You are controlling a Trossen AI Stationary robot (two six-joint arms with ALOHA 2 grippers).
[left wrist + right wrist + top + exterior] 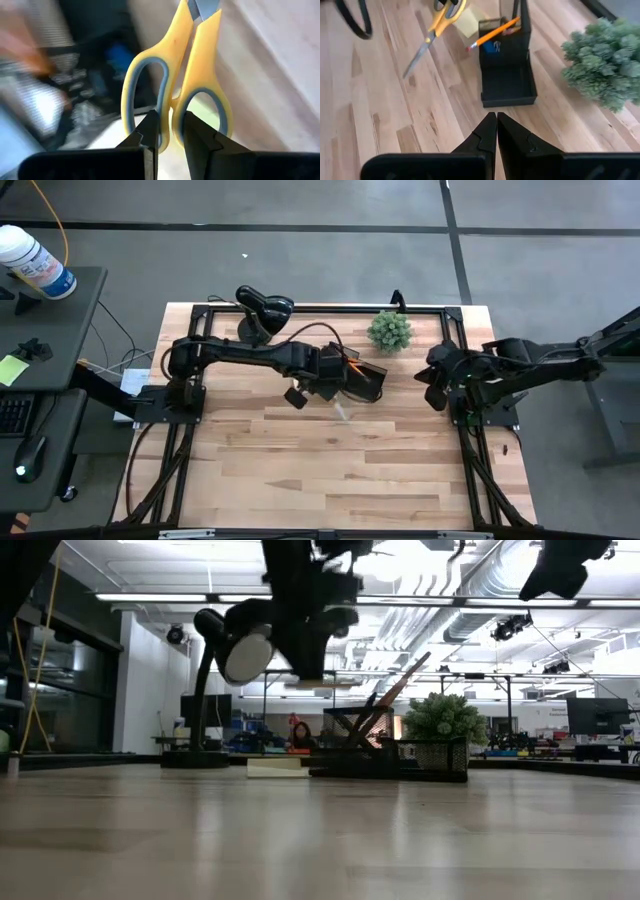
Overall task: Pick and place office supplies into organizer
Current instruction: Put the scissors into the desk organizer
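My left gripper [322,387] is shut on the orange-yellow-handled scissors [431,36], just left of the black mesh organizer [366,380]. The scissors' handles and blade roots fill the left wrist view [175,75]. An orange pencil [493,32] leans in the organizer, and a tiny blue block [492,47] lies inside it. A yellow sticky-note pad [470,22] lies flat on the table beside the organizer. My right gripper [496,125] is shut and empty, right of the organizer, pointing at it. My left gripper pinches the scissors' handles where the two loops meet [166,131], with one finger [148,131] at each loop. The blades [202,7] point away from the fingers. The scissors are lifted clear of the table and tilted, blade tip [408,74] lowest.
A small green potted plant [390,330] stands at the far edge, right of the organizer. A black desk lamp [262,310] stands at the far edge, left of it. Bare wood [330,470] lies toward the near edge. Beyond the table, a person [298,736] sits far off in the room.
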